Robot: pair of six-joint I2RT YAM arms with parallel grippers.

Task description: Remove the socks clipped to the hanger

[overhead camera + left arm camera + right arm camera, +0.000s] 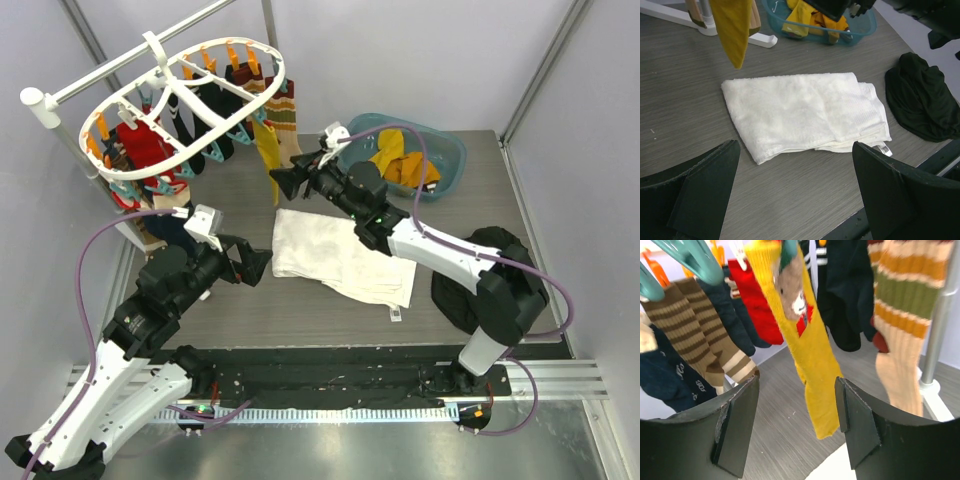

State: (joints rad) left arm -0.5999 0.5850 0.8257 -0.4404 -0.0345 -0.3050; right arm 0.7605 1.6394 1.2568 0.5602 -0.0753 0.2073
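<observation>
Right gripper spread wide, facing a row of hanging socks.
Dead centre, the mustard yellow sock with its bear patch dangles toe-down, tip showing in the gap between the two black fingers; nothing is gripped, and how near the toe sits, can't tell. Left of it, a red sock, and two brown-and-cream striped socks under a teal clip, with an orange clip and a navy sock at the far left. On the right, black socks, and a tan sock banded green and orange beside a white pole standing on the grey table.
</observation>
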